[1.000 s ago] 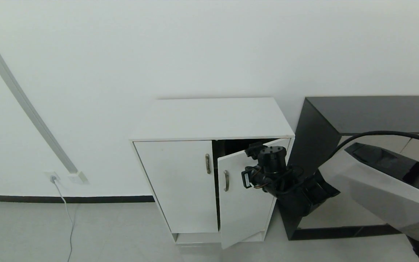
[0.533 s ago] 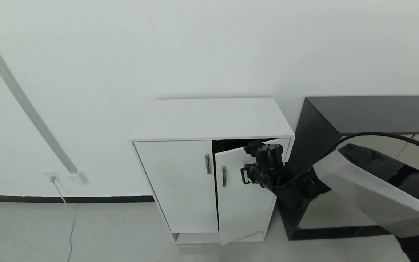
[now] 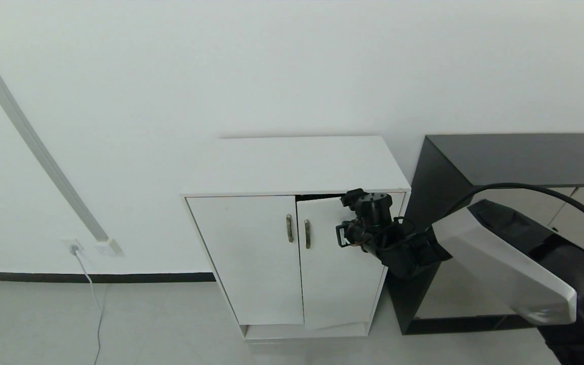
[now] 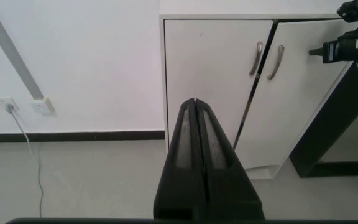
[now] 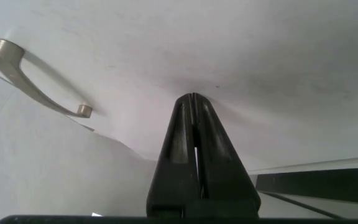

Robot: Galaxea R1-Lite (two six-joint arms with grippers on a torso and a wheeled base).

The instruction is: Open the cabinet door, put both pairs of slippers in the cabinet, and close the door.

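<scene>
Over the last second the right cabinet door swung from well ajar to almost shut, and the right arm followed it in toward the cabinet front.

The white two-door cabinet stood against the white wall, with a black side table just beside it on the robot's right. The left door lay flush and shut. The right door was nearly home: a thin dark gap showed along its top edge, and its lower corner stood slightly proud of the frame.

The right gripper had its fingers pressed together, holding nothing, with the tips touching the flat face of the right door beside that door's handle. The left gripper also had its fingers pressed together and empty; it hung in front of the cabinet, well apart from both doors.

A pale cable duct ran slantwise down the wall to the left. The two metal handles, left and right, stood upright close to each other at the doors' meeting edges. A wall socket sat low on the wall, with a thin cord trailing from it to the floor.
</scene>
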